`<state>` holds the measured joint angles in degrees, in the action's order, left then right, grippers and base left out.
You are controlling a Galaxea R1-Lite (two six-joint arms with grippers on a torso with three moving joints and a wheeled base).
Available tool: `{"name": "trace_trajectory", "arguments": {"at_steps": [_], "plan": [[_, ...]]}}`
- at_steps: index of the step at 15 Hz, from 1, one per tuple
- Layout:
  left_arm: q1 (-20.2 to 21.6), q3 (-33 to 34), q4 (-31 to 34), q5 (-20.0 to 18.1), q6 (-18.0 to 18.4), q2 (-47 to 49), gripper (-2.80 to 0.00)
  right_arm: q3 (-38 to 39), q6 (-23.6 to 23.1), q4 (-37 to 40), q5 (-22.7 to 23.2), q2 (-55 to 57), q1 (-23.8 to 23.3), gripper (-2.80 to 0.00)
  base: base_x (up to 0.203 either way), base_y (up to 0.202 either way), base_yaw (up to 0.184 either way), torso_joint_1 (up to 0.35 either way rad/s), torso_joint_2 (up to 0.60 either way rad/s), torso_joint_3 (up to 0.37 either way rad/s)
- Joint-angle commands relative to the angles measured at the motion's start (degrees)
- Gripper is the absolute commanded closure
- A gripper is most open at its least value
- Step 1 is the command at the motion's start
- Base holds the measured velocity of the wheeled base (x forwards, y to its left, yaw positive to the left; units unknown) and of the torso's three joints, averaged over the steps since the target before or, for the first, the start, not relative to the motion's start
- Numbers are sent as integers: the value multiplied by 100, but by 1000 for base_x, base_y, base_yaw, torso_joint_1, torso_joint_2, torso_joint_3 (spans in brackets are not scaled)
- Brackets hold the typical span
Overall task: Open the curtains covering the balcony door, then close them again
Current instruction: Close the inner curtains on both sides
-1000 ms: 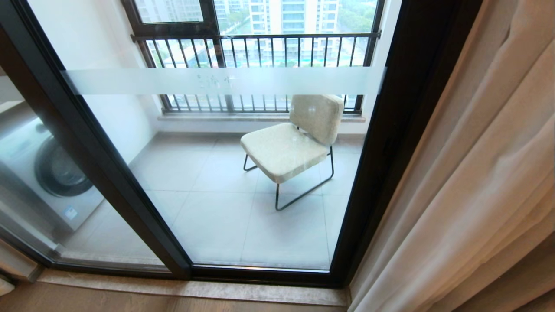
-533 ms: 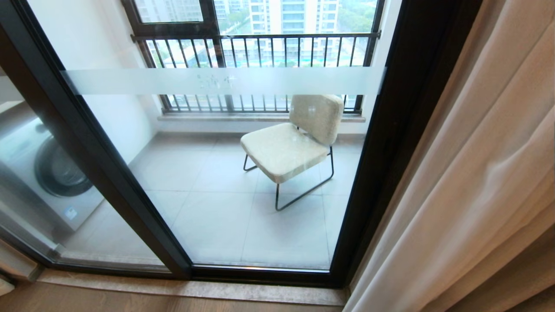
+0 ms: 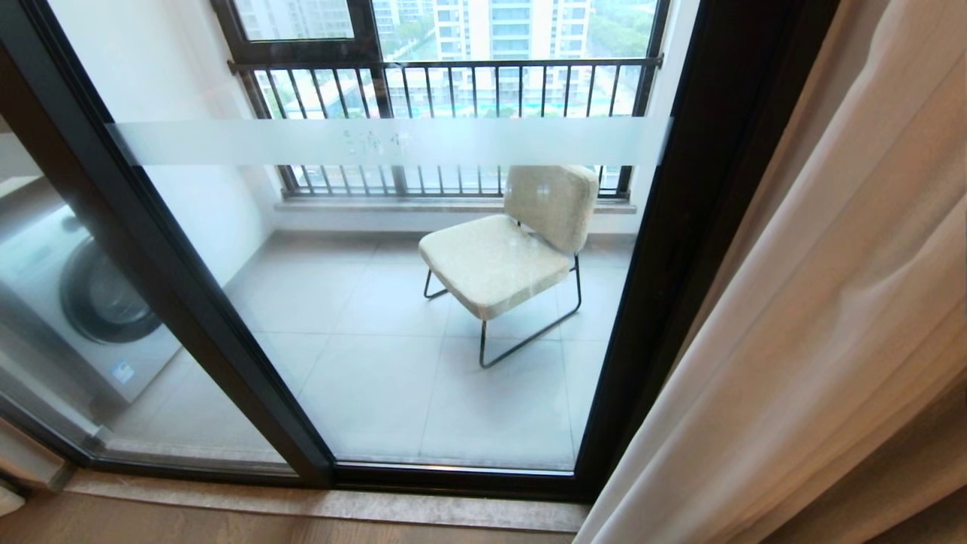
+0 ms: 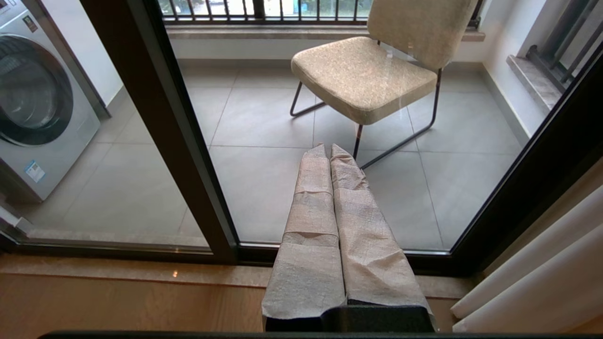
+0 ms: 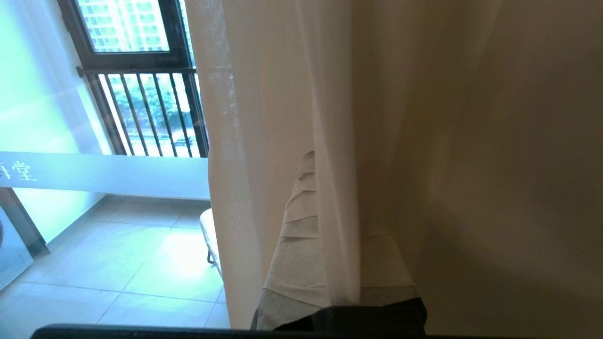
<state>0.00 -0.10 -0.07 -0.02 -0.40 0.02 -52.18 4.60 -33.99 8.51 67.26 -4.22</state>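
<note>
Hanging at the right edge of the balcony door, the curtains leave its glass uncovered. The right gripper is clamped together on a thin white fold of them. The left gripper, fingers pressed together and empty, points at the glass.

Left gripper and right gripper both have fingers pressed together
</note>
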Motion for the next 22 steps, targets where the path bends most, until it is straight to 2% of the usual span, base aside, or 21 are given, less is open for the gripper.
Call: {"name": "trace_trajectory", "arguments": {"at_steps": [1, 6, 18, 22], "plan": [[0, 1, -1, 2, -4, -2, 0, 87, -3, 13, -13, 7, 0, 0, 0, 0, 0, 0, 0, 0], [0, 1, -1, -15, -4, -2, 0, 129, -3, 15, -315, 7, 0, 0, 0, 0, 0, 0, 0, 0], [0, 1, -1, -6, -4, -2, 0, 199, 6, 15, -315, 16, 0, 0, 0, 0, 0, 0, 0, 0], [0, 1, -1, -6, -4, -2, 0, 199, 15, 15, -315, 33, 0, 0, 1, 157, -1, 6, 3, 2]]}}
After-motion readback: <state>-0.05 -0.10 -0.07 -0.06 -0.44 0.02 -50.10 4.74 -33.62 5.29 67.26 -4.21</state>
